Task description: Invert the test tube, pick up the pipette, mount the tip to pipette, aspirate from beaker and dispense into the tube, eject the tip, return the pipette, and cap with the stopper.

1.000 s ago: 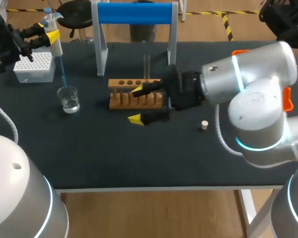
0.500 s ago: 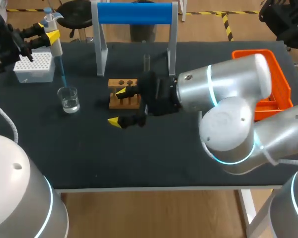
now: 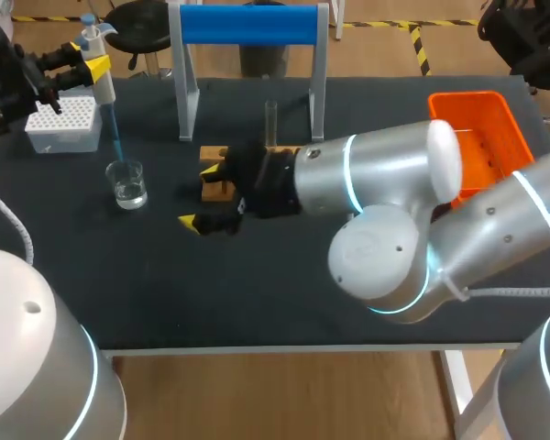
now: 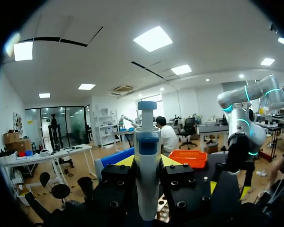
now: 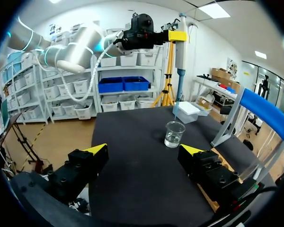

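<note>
Two arms are in play, and my right arm (image 3: 394, 192) fills the near ground, coming in from the right and reaching past the middle of the table (image 3: 284, 293). The right gripper (image 3: 204, 195) has its jaws spread wide with nothing between them. One yellow tip is over the left end of the single wooden rack (image 3: 216, 186), and the other is nearer me over bare table. From that wrist I see one glass beaker (image 5: 174, 134) of clear liquid ahead of the open fingers (image 5: 98, 149), standing left of the rack and apart from it. Farther back, one test tube (image 3: 270, 122) stands upright in the rack, most of which the arm hides. Above the beaker, at far left, my left gripper (image 3: 93, 69) is pinched on the one pipette (image 3: 101, 81), a finger on each side of its body. The pipette is upright, with one blue tip (image 3: 115, 136) pointing down at the beaker's mouth. I cannot tell whether it reaches the liquid. Just behind are one white tip box (image 3: 64, 124), one blue-topped stand (image 3: 247, 25) at far centre, and one orange basket (image 3: 481, 137) at far right.
</note>
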Robot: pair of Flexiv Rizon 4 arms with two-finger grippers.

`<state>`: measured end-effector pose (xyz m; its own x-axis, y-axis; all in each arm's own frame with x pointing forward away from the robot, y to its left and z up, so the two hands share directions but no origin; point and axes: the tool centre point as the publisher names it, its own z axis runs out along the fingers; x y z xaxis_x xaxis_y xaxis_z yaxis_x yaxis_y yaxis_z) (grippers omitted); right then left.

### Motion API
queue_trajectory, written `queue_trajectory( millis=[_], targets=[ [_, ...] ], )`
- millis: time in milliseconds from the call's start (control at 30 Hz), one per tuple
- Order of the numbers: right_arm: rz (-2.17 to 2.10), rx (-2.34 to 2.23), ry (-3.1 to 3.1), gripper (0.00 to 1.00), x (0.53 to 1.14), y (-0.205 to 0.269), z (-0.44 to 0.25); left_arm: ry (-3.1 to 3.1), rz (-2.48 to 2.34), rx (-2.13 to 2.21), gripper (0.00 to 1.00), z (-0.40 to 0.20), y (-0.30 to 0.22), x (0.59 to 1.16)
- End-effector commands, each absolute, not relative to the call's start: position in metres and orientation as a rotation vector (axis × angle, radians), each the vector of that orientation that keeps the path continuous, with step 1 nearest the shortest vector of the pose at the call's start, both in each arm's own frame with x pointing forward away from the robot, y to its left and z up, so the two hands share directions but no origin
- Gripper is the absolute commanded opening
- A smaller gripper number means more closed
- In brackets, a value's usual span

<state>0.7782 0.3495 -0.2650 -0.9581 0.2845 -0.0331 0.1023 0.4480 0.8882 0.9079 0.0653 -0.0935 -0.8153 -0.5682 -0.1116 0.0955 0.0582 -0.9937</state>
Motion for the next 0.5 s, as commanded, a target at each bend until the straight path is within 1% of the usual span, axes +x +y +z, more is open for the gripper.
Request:
queue_trajectory(
  millis=[33, 500],
  targets=[
    [1.487, 0.393, 2.443, 1.0, 0.7822, 0.3647, -0.2797, 1.858, -1.809, -0.469, 0.0, -0.094, 0.0651, 0.9078],
    [1.467, 0.409, 2.42, 1.0, 0.7884, 0.3629, -0.2856, 1.858, -1.809, -0.469, 0.0, -0.094, 0.0651, 0.9078]
  ],
)
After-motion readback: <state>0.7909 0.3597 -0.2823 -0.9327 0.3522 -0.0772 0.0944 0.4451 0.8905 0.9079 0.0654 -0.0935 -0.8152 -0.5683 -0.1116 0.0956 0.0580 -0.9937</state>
